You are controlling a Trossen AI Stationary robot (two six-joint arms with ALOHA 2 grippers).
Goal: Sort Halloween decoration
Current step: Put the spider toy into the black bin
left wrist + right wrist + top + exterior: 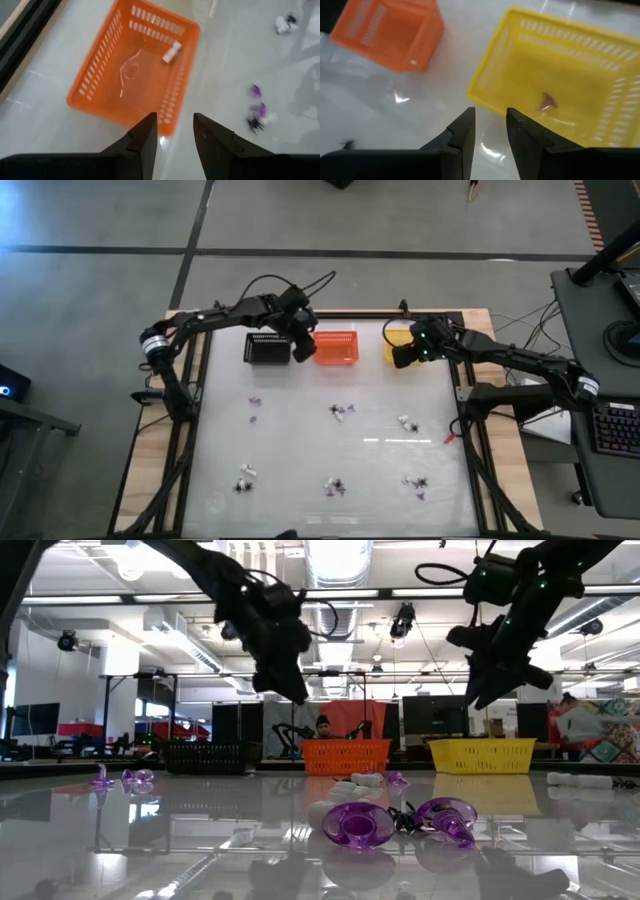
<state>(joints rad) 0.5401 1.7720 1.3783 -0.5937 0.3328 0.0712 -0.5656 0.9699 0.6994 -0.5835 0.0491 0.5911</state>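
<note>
Three baskets stand in a row at the table's far edge: black (266, 348), orange (338, 347) and yellow (397, 340). My left gripper (175, 117) hangs open above the orange basket's near left corner, with nothing between its fingers. A white piece (172, 51) lies on the floor of the orange basket (135, 65). My right gripper (490, 112) is open and empty over the near edge of the yellow basket (560, 75), in which a purple piece (547, 102) lies. Small Halloween decoration pieces lie loose on the table, such as the clusters at mid table (342, 412) and to the right (406, 423).
More trinkets lie at the left (253, 402) and along the near edge (244, 477), (335, 486), (416, 483). In the low view two purple rings (358, 823) lie close to the camera. A red bit (449, 438) lies at the right edge. People and desks show beyond the table.
</note>
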